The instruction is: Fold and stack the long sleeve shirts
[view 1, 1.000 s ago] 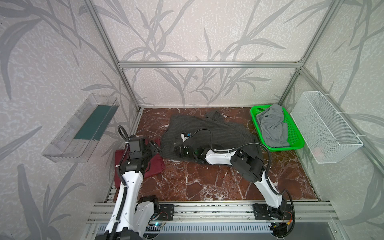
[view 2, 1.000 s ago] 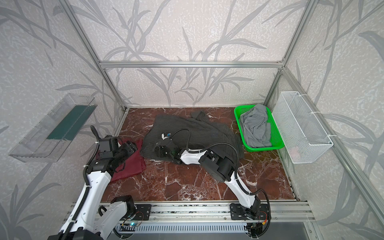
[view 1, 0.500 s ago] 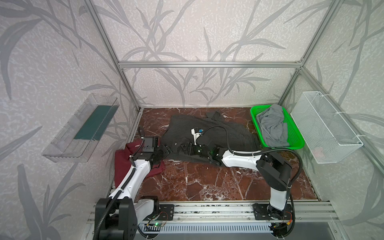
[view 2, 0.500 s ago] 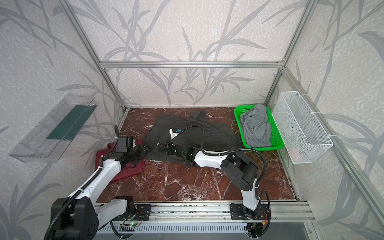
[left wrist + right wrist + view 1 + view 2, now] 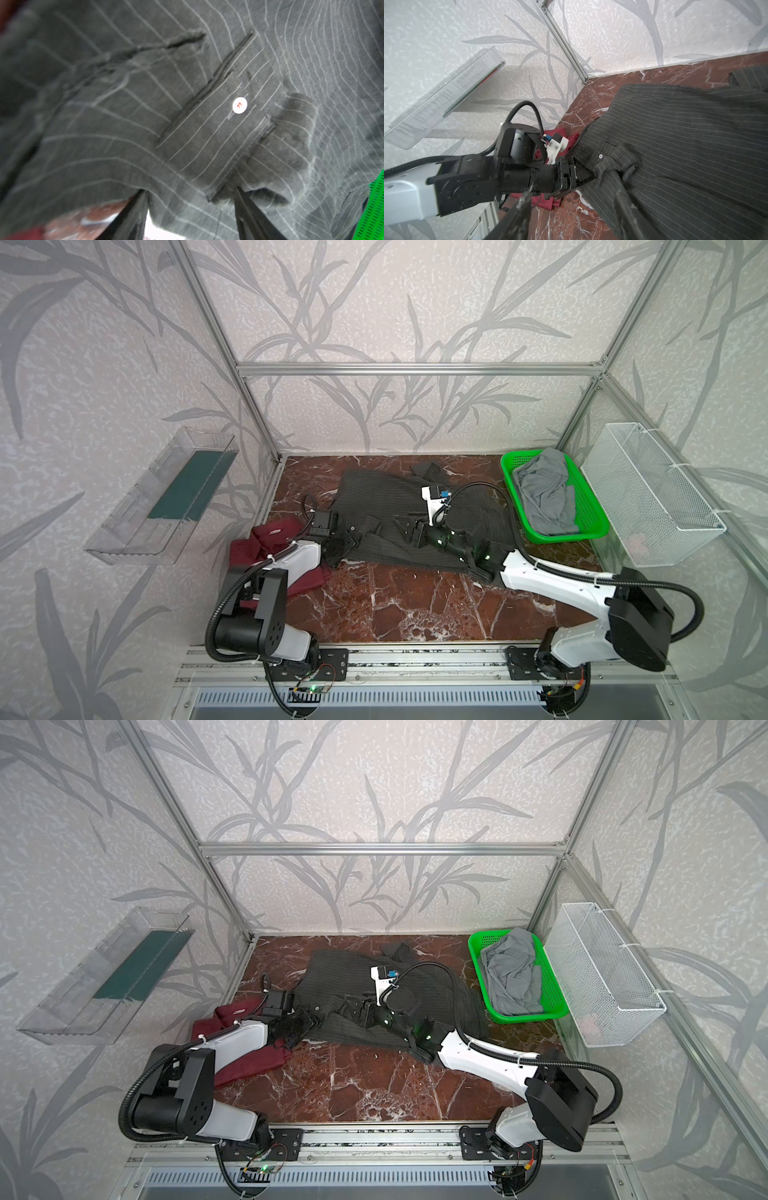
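**Cuff [image 5: 291, 135] of charcoal pinstriped shirt [image 5: 374, 497] lying at the tips of the spread left gripper [image 5: 190, 190]**

Fingers [image 5: 137, 209] of the left gripper are standing well apart, clamping nothing. The cuff's folded edge is lying between their tips and just ahead of them, and a white button [image 5: 239, 105] is showing on the sleeve a little farther out. In the right wrist view these fingers are touching the bunched cuff cloth.

The maroon shirt [image 5: 274, 535] is lying crumpled behind the left fingers, under the left arm and just beside the charcoal shirt's edge.

The right gripper [image 5: 574, 191] is hanging over the charcoal shirt, its fingers [image 5: 519, 212] also apart and holding nothing. They are pointing toward the left gripper. The cuff is lying beyond their tips, between the two grippers. Marble table [image 5: 415, 601] and the shirt's lower edge are showing through the gap.

The charcoal shirt is lying spread across the table, most of it behind the right fingers. Well off to that side, a green basket [image 5: 515, 489] is holding a grey cloth [image 5: 544, 489], with a wire basket [image 5: 648, 497] just beyond it.
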`<move>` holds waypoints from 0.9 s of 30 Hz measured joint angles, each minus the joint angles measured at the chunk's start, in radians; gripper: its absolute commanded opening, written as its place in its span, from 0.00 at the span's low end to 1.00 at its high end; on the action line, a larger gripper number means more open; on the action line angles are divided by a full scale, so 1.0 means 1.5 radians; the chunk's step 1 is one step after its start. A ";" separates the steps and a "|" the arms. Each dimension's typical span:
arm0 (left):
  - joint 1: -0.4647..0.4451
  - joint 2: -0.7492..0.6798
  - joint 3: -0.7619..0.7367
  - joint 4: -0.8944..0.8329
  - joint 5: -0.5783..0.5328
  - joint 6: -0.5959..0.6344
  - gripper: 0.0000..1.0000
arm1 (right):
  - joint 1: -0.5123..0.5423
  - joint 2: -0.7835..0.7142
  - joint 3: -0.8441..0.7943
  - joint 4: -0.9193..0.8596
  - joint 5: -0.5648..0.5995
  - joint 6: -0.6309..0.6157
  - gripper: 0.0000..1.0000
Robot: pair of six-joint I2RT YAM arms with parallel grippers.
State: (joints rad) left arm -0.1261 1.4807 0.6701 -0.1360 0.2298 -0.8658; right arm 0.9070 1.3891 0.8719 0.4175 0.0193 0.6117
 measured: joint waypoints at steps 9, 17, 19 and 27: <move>-0.008 0.039 0.029 0.031 -0.016 -0.011 0.57 | -0.002 -0.060 -0.090 -0.027 0.010 -0.028 0.62; -0.015 -0.025 -0.028 0.028 -0.048 -0.011 0.57 | -0.128 -0.040 -0.102 -0.191 0.029 0.042 0.60; -0.016 -0.041 -0.050 0.027 -0.053 -0.011 0.57 | -0.161 0.001 -0.088 -0.234 0.032 0.053 0.61; -0.018 -0.118 -0.113 0.025 -0.068 -0.012 0.57 | -0.245 0.154 -0.053 -0.329 -0.033 0.106 0.61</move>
State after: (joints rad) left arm -0.1524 1.3033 0.4999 -0.0990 0.1276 -0.8845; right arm 0.5396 1.6207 0.7918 -0.0761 -0.0299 0.7712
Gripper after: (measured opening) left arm 0.570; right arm 0.616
